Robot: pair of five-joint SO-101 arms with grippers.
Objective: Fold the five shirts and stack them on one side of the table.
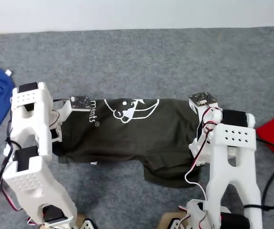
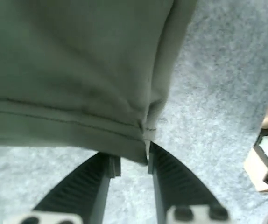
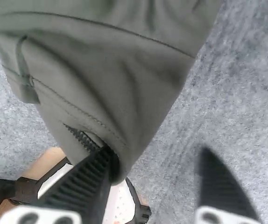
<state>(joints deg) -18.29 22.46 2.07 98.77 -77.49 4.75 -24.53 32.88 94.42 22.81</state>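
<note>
Olive cotton shirt point(image 1: 127, 136), limp and light, lies spread on the grey surface point(image 1: 151, 57) between both arms and is best pinched at its hem corners, where the right jaws stand apart against cloth; the left jaws' state I cannot tell.

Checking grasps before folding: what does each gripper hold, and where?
Right gripper: nothing, jaws open, dark green shirt draped against one. Left gripper sits at the shirt's hem corner; a grip cannot be told.
</note>
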